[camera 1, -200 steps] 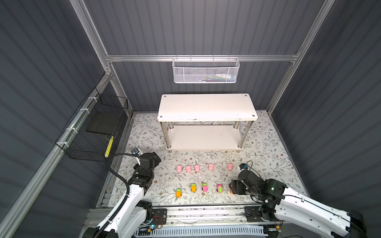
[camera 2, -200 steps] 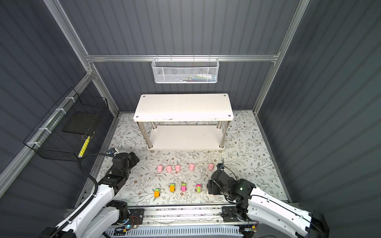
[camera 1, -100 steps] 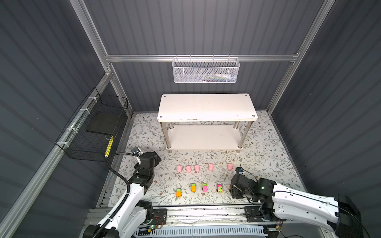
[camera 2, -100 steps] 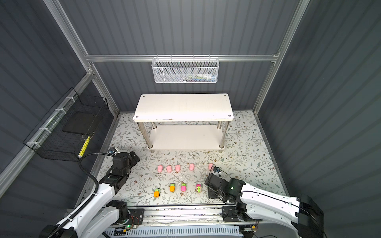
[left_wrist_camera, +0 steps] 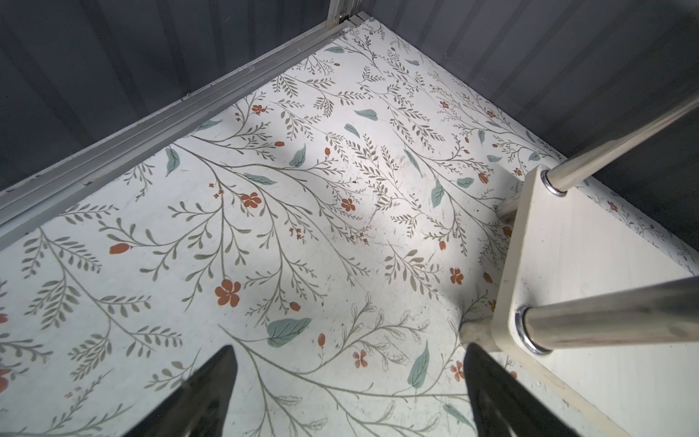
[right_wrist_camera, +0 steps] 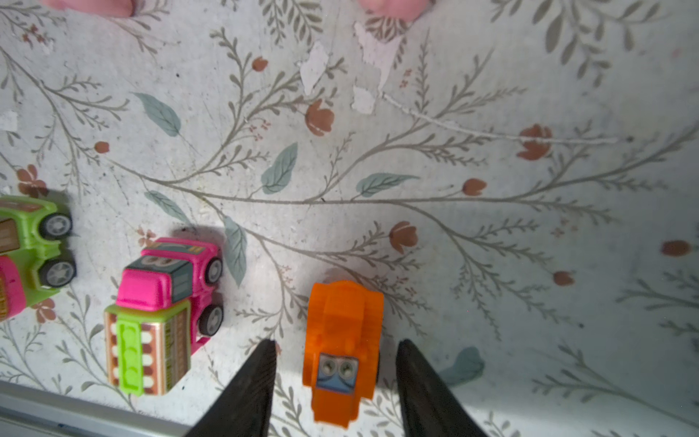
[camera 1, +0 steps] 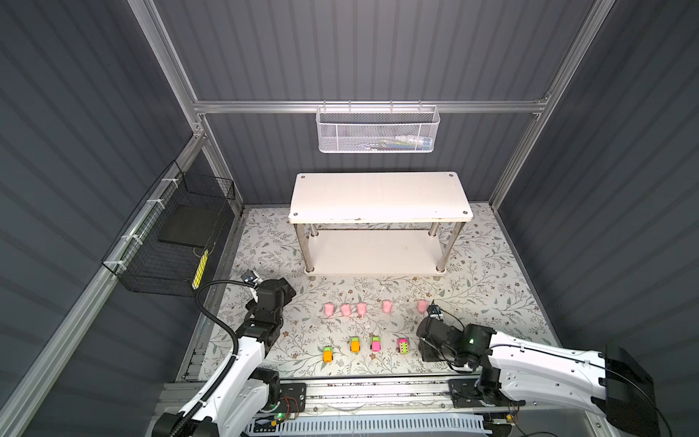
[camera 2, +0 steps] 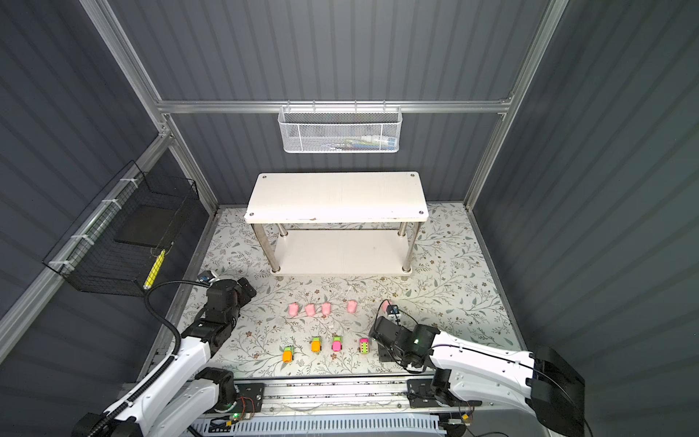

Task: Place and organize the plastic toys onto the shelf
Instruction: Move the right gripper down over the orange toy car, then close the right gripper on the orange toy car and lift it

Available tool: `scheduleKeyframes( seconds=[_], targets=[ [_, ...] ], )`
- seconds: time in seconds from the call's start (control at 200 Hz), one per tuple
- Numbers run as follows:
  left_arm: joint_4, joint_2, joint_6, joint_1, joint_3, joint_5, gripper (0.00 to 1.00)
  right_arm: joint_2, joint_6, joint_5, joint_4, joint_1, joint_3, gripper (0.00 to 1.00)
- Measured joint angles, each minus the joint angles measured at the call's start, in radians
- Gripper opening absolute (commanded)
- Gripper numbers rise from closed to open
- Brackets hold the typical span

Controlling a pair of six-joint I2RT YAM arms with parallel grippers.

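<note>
Five small cars stand in a row near the front edge; one is an orange and green car (camera 1: 327, 354) (camera 2: 287, 355). The row's rightmost car, an orange car (right_wrist_camera: 342, 329), lies between the fingers of my right gripper (right_wrist_camera: 336, 346) (camera 1: 425, 348). Those jaws are narrow, with a gap still on each side, and in both top views the gripper hides that car. A pink and green car (right_wrist_camera: 166, 299) sits beside it. Several pink pigs (camera 1: 345, 310) (camera 2: 310, 310) line up behind the cars. The white two-tier shelf (camera 1: 380, 196) (camera 2: 336, 196) (left_wrist_camera: 567, 265) is bare. My left gripper (left_wrist_camera: 350, 352) (camera 1: 281, 293) hangs open over the mat near a shelf leg.
A white mesh basket (camera 1: 378, 130) hangs on the back wall and a black wire basket (camera 1: 177, 238) on the left wall. A metal rail (camera 1: 340, 389) runs along the front edge, close in front of the cars. Grey walls enclose the floral mat (camera 1: 491, 287).
My right gripper has dropped over the rightmost orange car, which now lies between its fingers, and the jaws have narrowed around it. The left arm has not moved.
</note>
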Motion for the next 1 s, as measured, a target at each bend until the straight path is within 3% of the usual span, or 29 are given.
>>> scheduleKeyframes(
  seconds=[0.46, 1.001],
  targets=[
    [0.0, 0.0, 0.0, 0.0, 0.0, -0.01, 0.93, 0.044, 0.016, -0.002, 0.013, 0.015, 0.0, 0.48],
    [0.002, 0.0, 0.0, 0.0, -0.003, -0.015, 0.93, 0.092, 0.034, 0.011, 0.011, 0.022, 0.005, 0.31]
  ],
)
